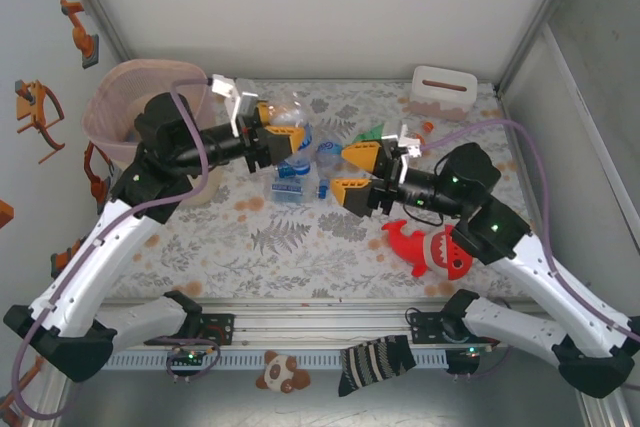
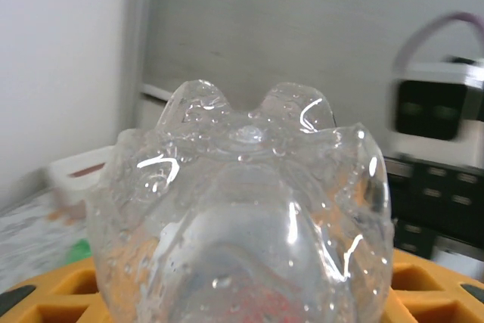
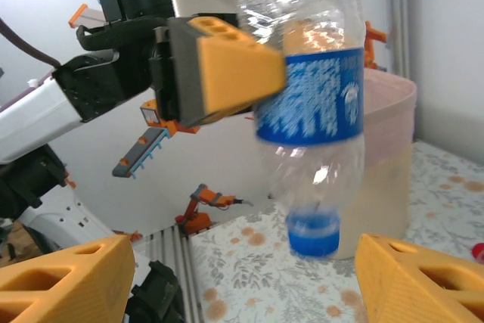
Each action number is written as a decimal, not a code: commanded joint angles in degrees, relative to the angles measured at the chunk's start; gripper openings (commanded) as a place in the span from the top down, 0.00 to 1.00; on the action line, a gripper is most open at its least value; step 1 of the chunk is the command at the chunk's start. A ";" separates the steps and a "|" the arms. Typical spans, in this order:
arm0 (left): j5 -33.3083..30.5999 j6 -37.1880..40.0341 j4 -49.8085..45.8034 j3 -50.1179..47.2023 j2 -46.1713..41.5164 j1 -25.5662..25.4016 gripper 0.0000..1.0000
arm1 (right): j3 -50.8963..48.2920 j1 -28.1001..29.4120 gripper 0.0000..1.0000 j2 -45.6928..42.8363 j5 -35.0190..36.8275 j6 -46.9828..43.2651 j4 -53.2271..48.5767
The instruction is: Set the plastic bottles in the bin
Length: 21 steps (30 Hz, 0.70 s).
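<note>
Where plastic bottles [image 1: 288,190] lie, the leaf-print surface [image 1: 290,237] meets plain pale walls [image 1: 300,7].

Bottles: 1 clear blue-label bottle [image 3: 310,111] up in air, approx 3 loose bottles [image 1: 288,190] on counter [image 1: 300,242]; exact no. unclear, some hidden. Also 1 pink bin [image 1: 100,127], 1 white slotted box [image 1: 442,92], 1 red shark plush [image 1: 432,249], 1 striped sock [image 1: 375,362], 1 small plush toy [image 1: 282,372].

A clear bottle [image 3: 310,104] with a blue label and a blue cap is hanging cap-down above the tabletop [image 1: 300,247], with the left gripper [image 1: 280,125] pinching it at the label. To the left of it, the bin [image 3: 389,149], tall and translucent pink, is standing upright at the far-left corner. A few other bottles [image 1: 290,187] with blue labels are lying on their sides mid-tabletop.
</note>
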 commanded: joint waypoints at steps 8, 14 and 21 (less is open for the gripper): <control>-39.71 -8.39 -15.28 8.37 -2.07 10.77 0.58 | 0.05 0.28 0.24 -3.36 8.09 -3.44 -5.12; -45.07 -17.11 -17.45 10.75 -0.15 21.69 0.65 | 0.08 0.29 0.24 -2.98 8.63 -3.30 -5.64; -56.91 -31.10 -36.20 24.06 10.24 26.92 0.74 | -0.21 0.27 0.24 -3.00 9.17 -3.33 -6.04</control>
